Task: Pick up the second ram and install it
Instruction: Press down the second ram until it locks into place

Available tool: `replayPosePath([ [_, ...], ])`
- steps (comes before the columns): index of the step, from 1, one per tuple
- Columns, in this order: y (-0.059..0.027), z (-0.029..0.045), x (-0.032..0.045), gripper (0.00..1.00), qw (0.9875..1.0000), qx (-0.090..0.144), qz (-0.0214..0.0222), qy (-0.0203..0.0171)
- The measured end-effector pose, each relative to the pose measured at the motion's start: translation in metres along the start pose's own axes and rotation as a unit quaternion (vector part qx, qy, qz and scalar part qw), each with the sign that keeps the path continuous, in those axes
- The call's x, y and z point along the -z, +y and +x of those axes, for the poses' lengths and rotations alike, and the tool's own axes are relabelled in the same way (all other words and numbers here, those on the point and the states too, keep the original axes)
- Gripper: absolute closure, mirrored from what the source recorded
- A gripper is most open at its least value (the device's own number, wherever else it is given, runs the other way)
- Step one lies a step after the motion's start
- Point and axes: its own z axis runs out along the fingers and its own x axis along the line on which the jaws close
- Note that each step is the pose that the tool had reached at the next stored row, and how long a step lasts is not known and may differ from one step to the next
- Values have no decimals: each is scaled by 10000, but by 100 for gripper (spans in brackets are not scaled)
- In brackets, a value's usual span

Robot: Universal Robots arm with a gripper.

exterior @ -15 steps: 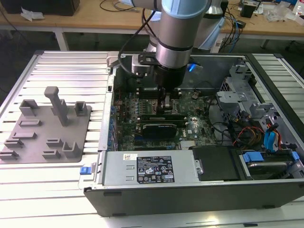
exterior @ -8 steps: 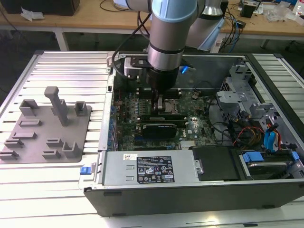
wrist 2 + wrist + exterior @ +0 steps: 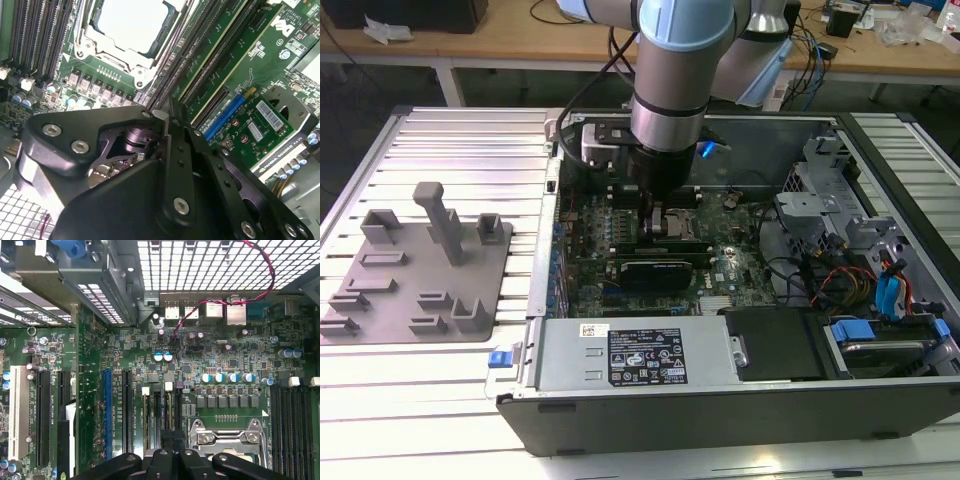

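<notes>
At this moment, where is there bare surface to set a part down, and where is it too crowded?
Free: the slatted table behind the grey fixture plate, and the slats at the exterior view's right of the computer case. Crowded: inside the case, where the gripper hangs over the motherboard beside the CPU socket.

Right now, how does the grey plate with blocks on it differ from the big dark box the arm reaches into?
The grey fixture plate is pale plastic and flat, with a few blocks standing up. The computer case is a dark, open-topped box packed with a green motherboard and cables.
The plate lies apart from the arm, while the gripper is down inside the case.
Both rest on the slatted white table.
</notes>
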Motion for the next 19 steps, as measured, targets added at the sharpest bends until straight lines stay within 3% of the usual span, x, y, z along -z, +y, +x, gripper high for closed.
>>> replayPosePath([
  [6, 2, -2, -1, 92, 10000, 0, 3, -6],
  [12, 15, 1, 215, 92, 10000, 0, 1, -1],
  [14, 14, 1, 239, 92, 10000, 1, 1, -2],
  [17, -57, 0, 244, 92, 10000, -1, 0, -1],
  [18, -182, -1, 251, 92, 10000, 0, -4, 0],
  [19, -253, -2, 256, 92, 10000, 0, -6, 0],
])
